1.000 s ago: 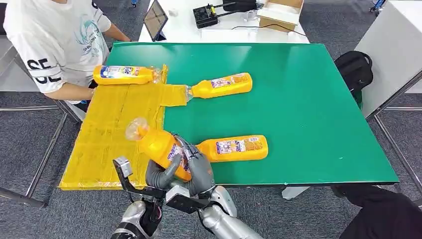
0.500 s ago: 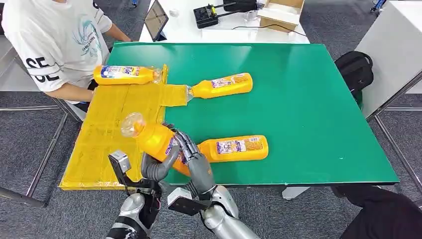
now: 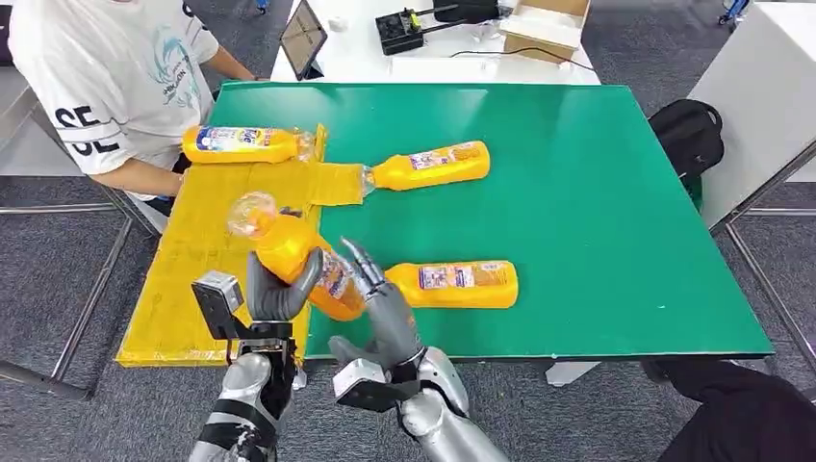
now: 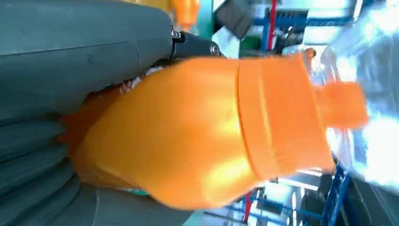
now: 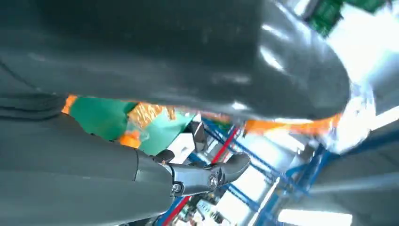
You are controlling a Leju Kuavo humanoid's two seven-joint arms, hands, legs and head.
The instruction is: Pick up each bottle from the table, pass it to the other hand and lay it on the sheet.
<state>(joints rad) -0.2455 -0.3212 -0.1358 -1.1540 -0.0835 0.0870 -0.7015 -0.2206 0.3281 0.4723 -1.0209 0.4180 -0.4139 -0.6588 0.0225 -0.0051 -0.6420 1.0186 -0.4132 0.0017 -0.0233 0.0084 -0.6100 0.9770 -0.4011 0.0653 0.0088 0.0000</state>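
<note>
Head view, handover stage. The broad green rectangular table (image 3: 577,192) filled the centre of the frame, with the crinkled yellow sheet (image 3: 207,260) covering its left side. At upper left a person in a white printed T-shirt (image 3: 106,77) sat beside the table's far left corner.

At lower centre the orange plastic bottle with a clear wrapped cap (image 3: 289,255) was held tilted, cap toward the upper left, above the sheet's right border. Compared with the frames one second and half a second earlier, this bottle had risen and shifted leftward, and the left hand (image 3: 274,294) was still closed round its body. The right hand (image 3: 380,298) now had its fingers spread and lifted off the bottle's lower end, whereas it had wrapped the bottle before. The transfer therefore appeared essentially complete, and laying the bottle on the sheet seemed the remaining step.

Contents of the sheet: one orange bottle with a blue label (image 3: 241,144) lay along its far edge. Two orange bottles remained on bare green table: one (image 3: 428,166) just right of the sheet's upper corner, one (image 3: 452,284) at lower centre.
</note>
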